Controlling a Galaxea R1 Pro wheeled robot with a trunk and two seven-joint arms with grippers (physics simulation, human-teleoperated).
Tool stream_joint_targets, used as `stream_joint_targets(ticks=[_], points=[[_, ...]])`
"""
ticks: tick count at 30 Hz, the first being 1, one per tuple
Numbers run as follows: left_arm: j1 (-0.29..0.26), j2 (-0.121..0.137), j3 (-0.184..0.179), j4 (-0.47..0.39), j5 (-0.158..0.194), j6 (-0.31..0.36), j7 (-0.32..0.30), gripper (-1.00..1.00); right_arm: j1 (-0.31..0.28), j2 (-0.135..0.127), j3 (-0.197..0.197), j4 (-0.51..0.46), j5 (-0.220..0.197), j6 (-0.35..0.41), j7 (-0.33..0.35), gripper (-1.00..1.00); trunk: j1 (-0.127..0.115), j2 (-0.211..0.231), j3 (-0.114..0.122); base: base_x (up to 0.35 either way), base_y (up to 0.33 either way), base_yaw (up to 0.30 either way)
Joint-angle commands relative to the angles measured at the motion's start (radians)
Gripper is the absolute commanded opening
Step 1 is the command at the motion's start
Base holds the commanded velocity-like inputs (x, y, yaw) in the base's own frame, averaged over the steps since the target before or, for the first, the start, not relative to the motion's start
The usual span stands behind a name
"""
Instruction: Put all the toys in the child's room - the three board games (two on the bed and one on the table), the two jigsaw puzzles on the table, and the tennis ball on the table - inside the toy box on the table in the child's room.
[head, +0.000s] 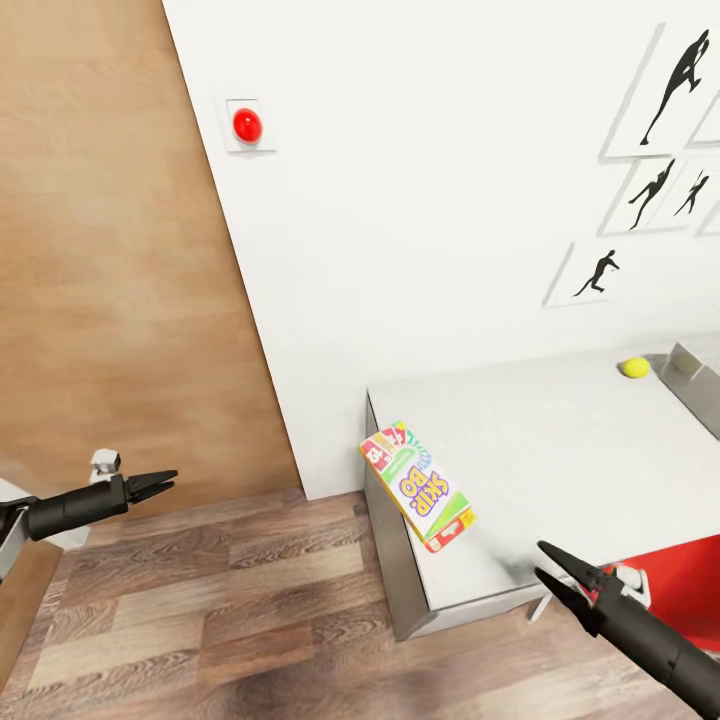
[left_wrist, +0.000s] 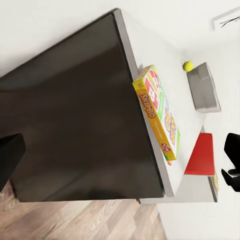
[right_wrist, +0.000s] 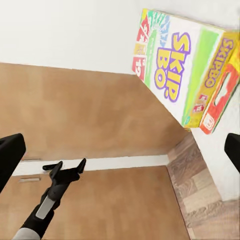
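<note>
The Skip-Bo board game (head: 418, 485) lies flat on the pale table (head: 560, 440), one corner over the table's left edge. In the left wrist view the board game (left_wrist: 157, 112) is seen from the side. The tennis ball (head: 634, 367) rests at the far right, just beside the grey toy box (head: 695, 385). My right gripper (head: 548, 565) is open in front of the table's near edge, right of the game and apart from it. My left gripper (head: 165, 482) hangs open over the floor, well left of the table.
A brown wooden door (head: 100, 250) stands at the left, with a red button (head: 246, 125) on the white wall beside it. Black silhouette pictures (head: 670, 90) hang above the table. A red object (head: 690, 580) sits below the table's right part. Wood-plank floor (head: 220, 600) lies between my arms.
</note>
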Motion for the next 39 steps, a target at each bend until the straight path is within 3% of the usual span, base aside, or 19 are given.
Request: stream_joint_targets(ticks=[1,3,5,12,16,26,39], points=[[-0.001,-0.002,0.0,0.0,0.001,0.01,-0.003,1.0,0.012,-0.005,-0.002,-0.001,0.024,-0.018,0.056,1.0,0.001,-0.002,-0.001,0.0,0.0,0.0],[0.0,-0.005,0.0,0.0,0.002,0.009,-0.004,1.0,0.023,-0.008,-0.005,0.0,0.072,-0.042,0.164,1.0,0.001,-0.002,-0.001,0.0,0.0,0.0],[-0.001,-0.007,0.0,0.0,0.002,0.009,-0.004,1.0,0.027,-0.009,-0.007,0.0,0.112,-0.05,0.226,1.0,0.001,-0.002,-0.001,0.0,0.0,0.0],[-0.001,-0.007,0.0,0.0,0.002,0.009,-0.004,1.0,0.028,-0.009,-0.009,0.0,0.124,-0.052,0.242,1.0,0.001,-0.002,-0.001,0.0,0.0,0.0],[0.0,-0.023,-0.001,0.0,0.001,0.009,-0.004,1.0,0.033,-0.004,-0.051,0.001,0.173,-0.057,0.324,1.0,0.001,-0.002,0.001,0.0,0.0,-0.081],[0.0,-0.028,-0.003,-0.001,0.001,0.008,-0.006,1.0,0.036,-0.002,-0.105,0.001,0.186,-0.059,0.36,1.0,0.001,-0.002,0.003,0.0,0.0,-0.037],[0.0,-0.028,-0.003,-0.002,0.001,0.009,-0.006,1.0,0.037,-0.004,-0.11,0.001,0.186,-0.059,0.362,1.0,0.001,-0.002,0.008,0.075,-0.073,-0.059]])
